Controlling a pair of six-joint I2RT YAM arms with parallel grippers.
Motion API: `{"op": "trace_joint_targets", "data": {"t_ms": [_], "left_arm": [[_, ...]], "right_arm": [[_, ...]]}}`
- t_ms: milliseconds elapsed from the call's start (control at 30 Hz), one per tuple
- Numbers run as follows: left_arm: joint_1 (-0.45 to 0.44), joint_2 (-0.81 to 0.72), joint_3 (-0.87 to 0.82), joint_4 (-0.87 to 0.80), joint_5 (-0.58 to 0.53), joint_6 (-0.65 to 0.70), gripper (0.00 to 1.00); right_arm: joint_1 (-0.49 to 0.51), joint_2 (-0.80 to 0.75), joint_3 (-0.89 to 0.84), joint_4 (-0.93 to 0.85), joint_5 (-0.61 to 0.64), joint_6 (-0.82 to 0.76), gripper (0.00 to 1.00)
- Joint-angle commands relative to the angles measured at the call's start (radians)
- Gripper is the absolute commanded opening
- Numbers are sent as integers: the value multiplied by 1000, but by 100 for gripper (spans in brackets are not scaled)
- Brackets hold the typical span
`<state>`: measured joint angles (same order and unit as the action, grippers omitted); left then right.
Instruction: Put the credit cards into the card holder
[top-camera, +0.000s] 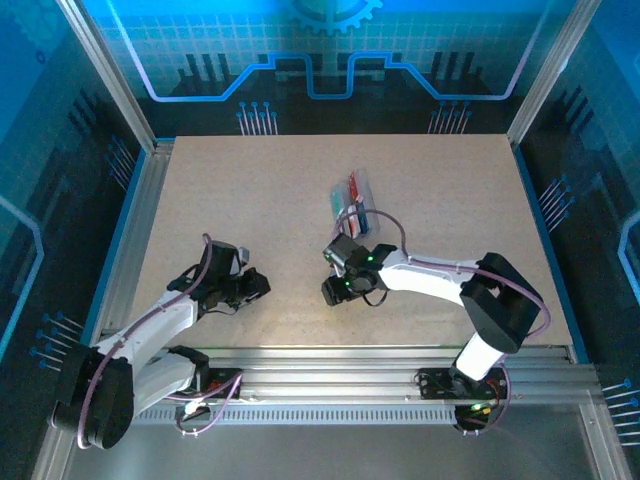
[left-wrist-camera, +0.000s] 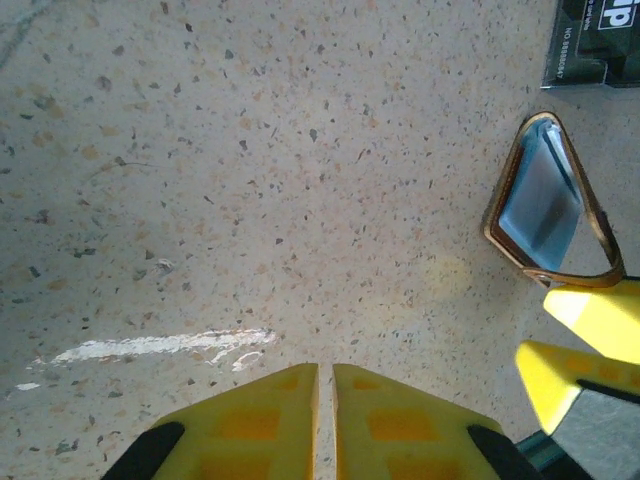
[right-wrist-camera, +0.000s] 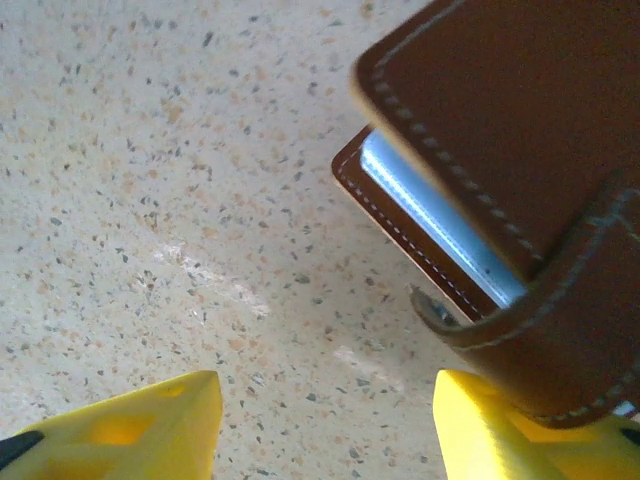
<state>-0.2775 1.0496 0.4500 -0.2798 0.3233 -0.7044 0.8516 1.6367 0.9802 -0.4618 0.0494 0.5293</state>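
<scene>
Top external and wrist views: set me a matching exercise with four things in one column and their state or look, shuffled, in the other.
1. left gripper
2. right gripper
3. card holder
4. clear tray

a. holds coloured cards
b. fingers apart
c. brown leather, pale blue lining
d. fingers closed together

Pairs: 1-d, 2-b, 3-c, 4-a.

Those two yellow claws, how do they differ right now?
The left gripper has its fingers pressed together; the right gripper has them wide apart. The left gripper faces bare table; the right gripper has the brown card holder beside one finger. Both have yellow fingers with nothing between them.
</scene>
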Motion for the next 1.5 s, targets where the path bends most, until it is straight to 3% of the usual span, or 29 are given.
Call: {"op": "trace_joint_targets", "data": {"t_ms": [0,100,233,300,467,600,800,900,1300,1367,1467], "left_arm": [[6,8,33,7,28,17,13],[7,8,36,5,27,16,13],[7,8,36,9,27,14,13],[6,7,33,10,28,13,13],[7,10,29,20,28,10,14],[7,11,25,25,31,6,14],[6,6,13,34,35,1,14],[6,-2,11,29,34,4,14],[7,-38,6,12,26,6,14],[7,-42,6,8,26,8,14],[7,-54,9,-5,26,14,14]], "right_arm": [[-10,-48,-12,39,-49,-26,59],[14,-94,2,-6,36,-52,53],[76,-131,53,-133,266,-87,39],[114,-134,79,-195,378,-97,38],[124,-51,115,-256,508,-115,66],[128,36,162,-249,522,-134,72],[122,163,238,-237,561,-153,71],[119,213,264,-238,579,-156,65],[99,276,307,-283,633,-157,13],[99,274,321,-307,624,-151,2],[96,218,311,-309,506,-151,0]]}}
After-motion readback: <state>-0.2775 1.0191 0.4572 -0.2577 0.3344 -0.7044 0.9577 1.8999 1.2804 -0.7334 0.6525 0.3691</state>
